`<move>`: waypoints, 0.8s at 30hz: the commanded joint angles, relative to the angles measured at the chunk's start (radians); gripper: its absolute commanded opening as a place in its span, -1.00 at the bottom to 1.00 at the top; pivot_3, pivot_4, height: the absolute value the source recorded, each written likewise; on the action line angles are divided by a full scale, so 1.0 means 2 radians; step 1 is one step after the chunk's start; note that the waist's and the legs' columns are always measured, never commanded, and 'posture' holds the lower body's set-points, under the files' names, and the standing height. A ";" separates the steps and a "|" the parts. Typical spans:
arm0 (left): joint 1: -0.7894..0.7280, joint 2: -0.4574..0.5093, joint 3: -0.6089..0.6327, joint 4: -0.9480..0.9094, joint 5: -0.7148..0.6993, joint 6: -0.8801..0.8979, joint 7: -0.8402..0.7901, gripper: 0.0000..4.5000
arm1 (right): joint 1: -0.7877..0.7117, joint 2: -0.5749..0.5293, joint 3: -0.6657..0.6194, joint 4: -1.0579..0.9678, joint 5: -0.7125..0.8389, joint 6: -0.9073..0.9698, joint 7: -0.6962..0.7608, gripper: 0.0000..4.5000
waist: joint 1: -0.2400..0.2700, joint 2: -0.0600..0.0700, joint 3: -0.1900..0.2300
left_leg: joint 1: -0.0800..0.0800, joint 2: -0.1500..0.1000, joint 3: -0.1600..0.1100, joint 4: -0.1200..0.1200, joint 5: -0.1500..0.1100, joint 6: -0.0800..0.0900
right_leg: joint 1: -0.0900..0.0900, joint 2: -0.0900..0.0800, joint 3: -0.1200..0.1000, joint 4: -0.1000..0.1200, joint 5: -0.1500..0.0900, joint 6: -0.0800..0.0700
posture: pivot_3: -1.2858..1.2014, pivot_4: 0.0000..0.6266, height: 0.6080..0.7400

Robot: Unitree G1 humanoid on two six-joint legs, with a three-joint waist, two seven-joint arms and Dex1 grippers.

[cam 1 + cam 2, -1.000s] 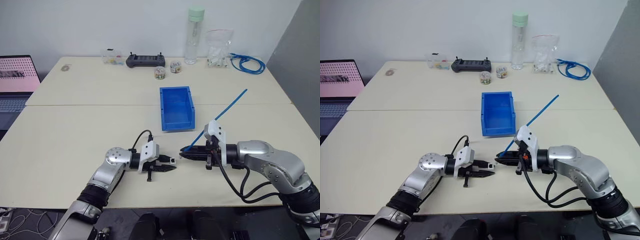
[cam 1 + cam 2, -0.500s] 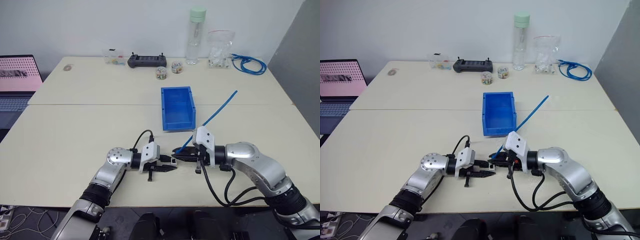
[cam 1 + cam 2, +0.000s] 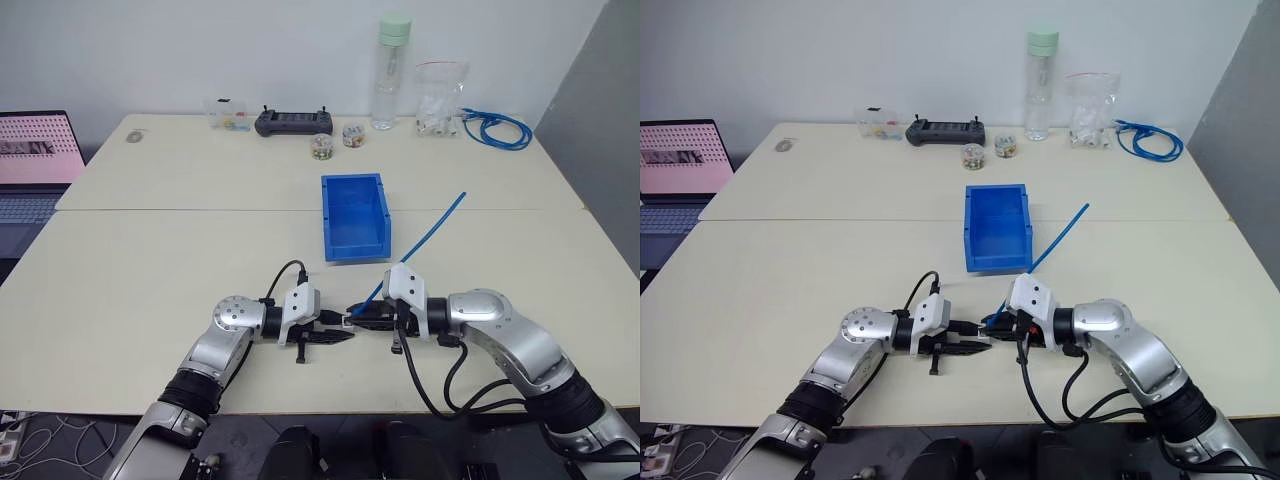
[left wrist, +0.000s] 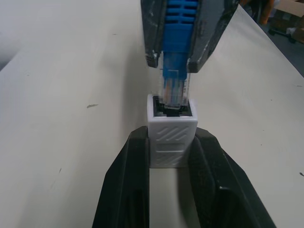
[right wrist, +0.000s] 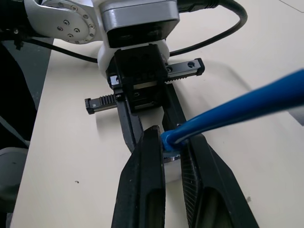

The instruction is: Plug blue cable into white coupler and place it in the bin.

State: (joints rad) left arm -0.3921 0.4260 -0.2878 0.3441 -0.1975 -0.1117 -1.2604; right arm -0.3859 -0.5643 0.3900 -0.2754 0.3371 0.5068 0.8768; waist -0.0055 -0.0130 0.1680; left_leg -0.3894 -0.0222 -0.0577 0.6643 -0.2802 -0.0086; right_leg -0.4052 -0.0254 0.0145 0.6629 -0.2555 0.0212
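Observation:
My left gripper [image 4: 172,138] is shut on the white coupler [image 4: 172,135], held just above the table's near edge with its dark socket facing the right gripper. My right gripper [image 5: 170,137] is shut on the plug end of the blue cable [image 3: 425,235]. The cable's clear plug tip [image 4: 174,90] sits in the mouth of the coupler's socket. The rest of the cable rises at a slant behind the right gripper [image 3: 362,315] toward the far right. The two grippers meet tip to tip at the coupler [image 3: 346,321]. The blue bin [image 3: 354,215] stands open just beyond them, nothing in it.
Along the table's far edge stand a tall bottle [image 3: 392,70], a clear plastic bag [image 3: 438,98], a coiled blue cable [image 3: 495,127], a black controller [image 3: 292,121] and small jars [image 3: 320,146]. A laptop [image 3: 35,160] sits beyond the left edge.
My right gripper has moved left and a little down with the cable, rolling its wrist, so the plug now meets the coupler. The left gripper has stayed still.

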 commanded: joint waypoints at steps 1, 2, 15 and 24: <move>0.009 -0.005 -0.006 -0.019 0.000 0.004 -0.004 -0.65 | 0.000 -0.006 0.002 0.005 -0.011 0.006 0.015 -0.92 | 0.000 0.000 0.000 | 0.000 0.000 0.000 0.000 0.000 0.000 | 0.000 0.000 0.000 0.000 0.000 0.000 | 0.03 -0.52 1.00; 0.008 -0.005 -0.006 -0.019 0.000 0.004 -0.003 -0.65 | -0.001 -0.007 0.003 0.005 -0.012 0.006 0.018 -0.92 | 0.000 0.000 0.000 | 0.000 0.000 0.000 0.000 0.000 0.000 | 0.000 0.000 0.000 0.000 0.000 0.000 | 0.03 -0.52 1.00; 0.003 -0.019 -0.002 -0.016 0.008 -0.002 0.015 -0.65 | -0.006 -0.009 0.033 0.023 -0.053 -0.001 0.041 -0.92 | 0.002 0.000 -0.001 | 0.000 0.000 0.000 0.000 0.000 0.000 | 0.000 0.000 0.000 0.000 0.000 0.000 | 0.03 -0.52 1.00; 0.007 -0.019 -0.001 -0.019 0.008 0.000 0.014 -0.65 | -0.021 -0.009 0.026 0.054 -0.072 -0.013 0.044 -0.92 | 0.002 0.000 -0.001 | 0.005 0.000 0.000 0.000 0.000 0.000 | 0.005 0.000 0.000 0.000 0.000 0.000 | 0.03 -0.52 1.00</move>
State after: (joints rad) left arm -0.3797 0.4020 -0.2861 0.3328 -0.1759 -0.1016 -1.2313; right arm -0.4392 -0.5682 0.4212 -0.2227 0.2461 0.4638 0.9640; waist -0.0015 -0.0129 0.1664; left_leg -0.3799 -0.0231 -0.0581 0.6642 -0.2803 -0.0085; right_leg -0.3956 -0.0254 0.0143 0.6619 -0.2557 0.0214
